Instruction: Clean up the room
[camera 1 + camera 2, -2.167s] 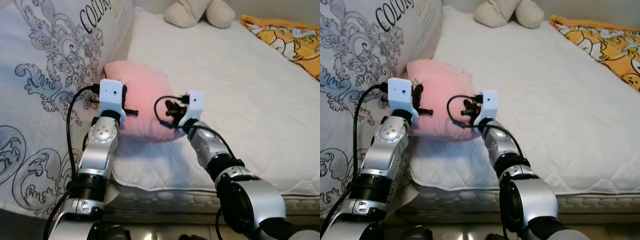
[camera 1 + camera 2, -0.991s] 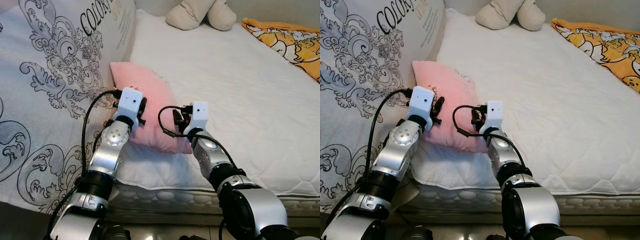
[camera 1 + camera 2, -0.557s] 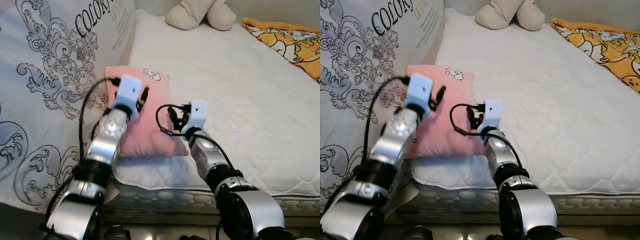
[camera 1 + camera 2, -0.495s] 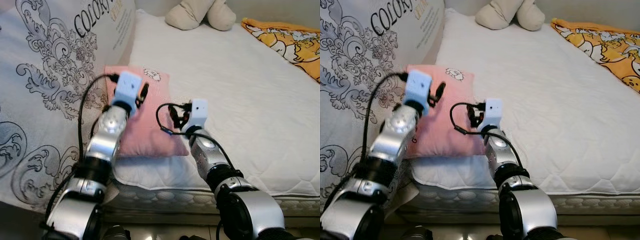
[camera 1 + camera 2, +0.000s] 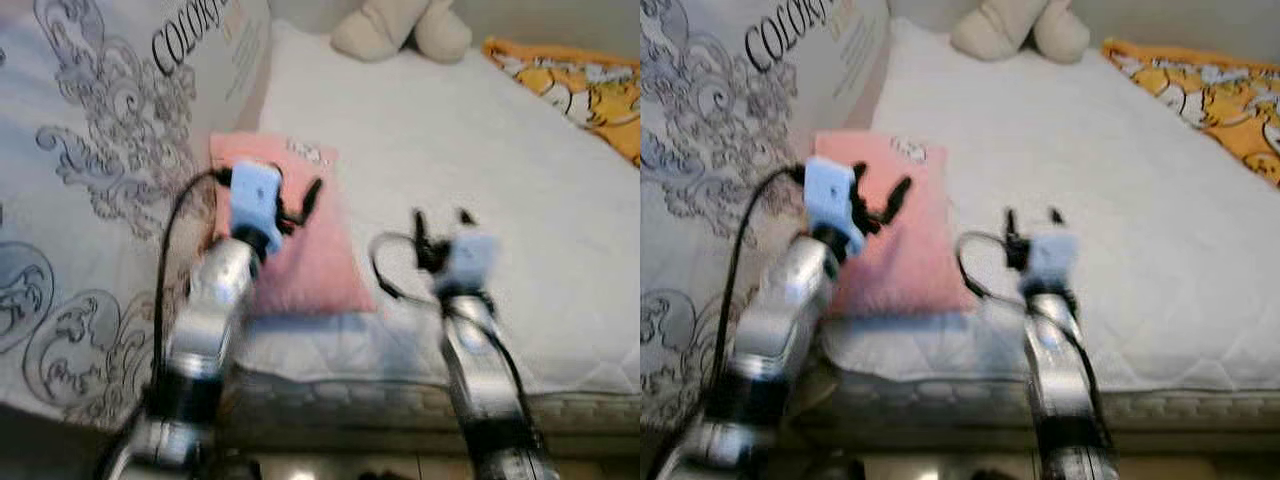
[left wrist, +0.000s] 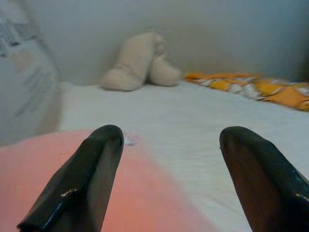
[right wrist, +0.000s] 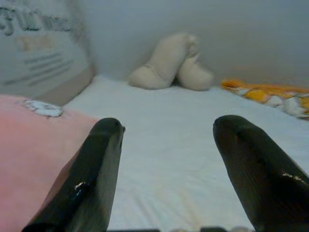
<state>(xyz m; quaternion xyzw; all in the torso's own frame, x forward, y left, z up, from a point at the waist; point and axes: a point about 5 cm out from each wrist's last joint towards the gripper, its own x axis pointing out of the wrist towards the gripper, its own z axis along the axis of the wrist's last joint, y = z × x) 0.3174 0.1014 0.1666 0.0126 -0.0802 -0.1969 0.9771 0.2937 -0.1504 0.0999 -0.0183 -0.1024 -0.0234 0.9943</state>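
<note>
A pink pillow [image 5: 305,255] lies flat on the near left corner of the white mattress [image 5: 520,220], against a big patterned bedding bag. My left gripper [image 5: 298,203] hovers open just above the pillow, holding nothing; the left wrist view shows the pillow [image 6: 38,188] under its spread fingers [image 6: 91,169]. My right gripper [image 5: 440,216] stands open over bare mattress to the right of the pillow, apart from it. In the right wrist view the pillow [image 7: 29,159] lies beside one finger. The head views are blurred.
The large white bedding bag with grey scrollwork [image 5: 90,150] leans along the left. A beige plush toy [image 5: 400,25] sits at the far end of the bed. A yellow printed blanket [image 5: 580,85] lies at the far right. The mattress's front edge [image 5: 350,385] runs below the arms.
The pillow, earlier held up between both grippers, now lies flat. My right gripper has swung right, off the pillow's edge. The left gripper stays above the pillow.
</note>
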